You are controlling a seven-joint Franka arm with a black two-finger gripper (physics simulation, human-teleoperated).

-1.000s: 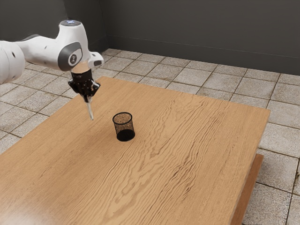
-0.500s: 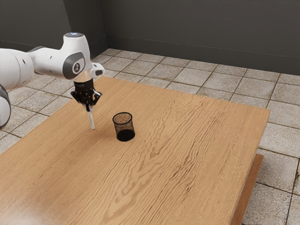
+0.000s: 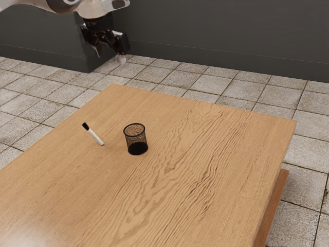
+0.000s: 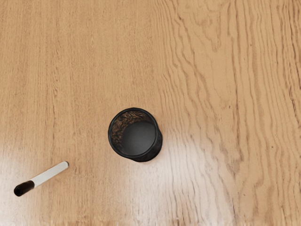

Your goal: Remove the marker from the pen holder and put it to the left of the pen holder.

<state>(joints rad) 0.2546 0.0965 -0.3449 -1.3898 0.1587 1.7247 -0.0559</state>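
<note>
1 white marker point(image 3: 96, 138) with a black cap point(image 3: 86, 125) lies on the wooden worktop point(image 3: 205, 170), outside the upright black mesh pen holder point(image 3: 135, 139) and on its side toward the exterior view's left. The marker's white end points nearer the holder. Raised well above, the black gripper point(image 3: 110, 56) holds its 2 fingers apart.

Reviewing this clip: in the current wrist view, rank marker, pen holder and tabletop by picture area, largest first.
1. Tabletop: reaches every edge of the view.
2. Pen holder: a broad, round shape.
3. Marker: a thin strip, clearly less area than the holder.
</note>
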